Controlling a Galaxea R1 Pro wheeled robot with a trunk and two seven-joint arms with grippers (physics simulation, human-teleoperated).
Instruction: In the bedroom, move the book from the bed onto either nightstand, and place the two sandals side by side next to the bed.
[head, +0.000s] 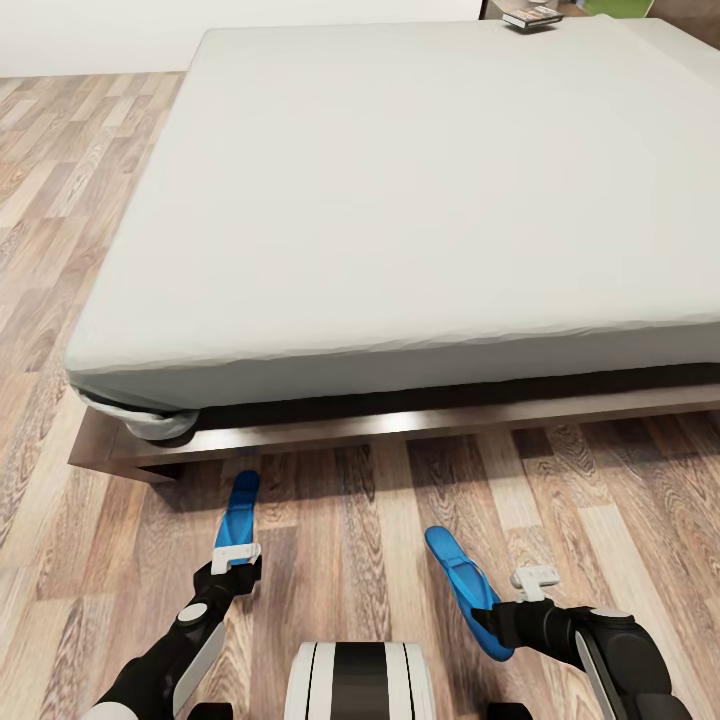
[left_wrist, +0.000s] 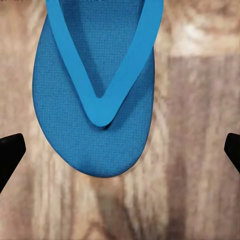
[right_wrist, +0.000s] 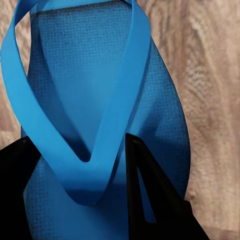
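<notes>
The sandal step is in hand. The left gripper (head: 237, 556) stands with jaws apart above the left sandal (head: 238, 512), which lies flat on the floor (head: 350, 540) near the bed (head: 400, 200). The right gripper (head: 520, 600) is clamped on the right sandal (head: 468, 590). The book (head: 531, 16) lies at the far end of the bed; whether it rests on the mattress or beyond cannot be told. Next, by judgement, the held sandal goes left beside its mate. No containers are seen
</notes>
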